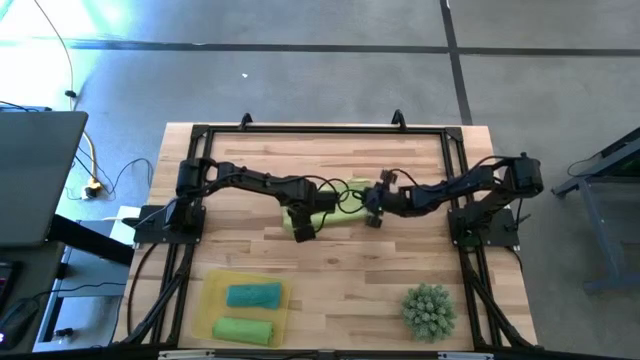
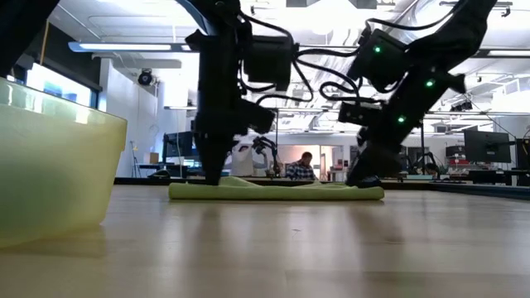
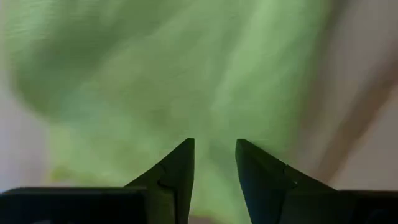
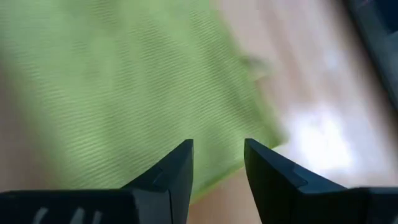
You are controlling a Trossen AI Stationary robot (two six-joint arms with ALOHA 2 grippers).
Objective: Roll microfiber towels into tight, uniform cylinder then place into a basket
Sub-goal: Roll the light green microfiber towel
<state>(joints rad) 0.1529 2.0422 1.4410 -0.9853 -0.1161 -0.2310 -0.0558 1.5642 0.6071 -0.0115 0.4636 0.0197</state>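
Yellow basket nearest, at near-left edge of surface, holding two rolled towels. Green towel mid-surface, partly rolled. Left tool and right tool both spread over it, pinching nothing. Advice: tuck ends evenly, roll together.

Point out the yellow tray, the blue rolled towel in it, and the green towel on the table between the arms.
yellow tray (image 1: 207, 291), high view, bare left part of its floor.
blue rolled towel (image 1: 253, 295), high view, middle of the roll.
green towel (image 2: 281, 191), low view, middle of the flat cloth.
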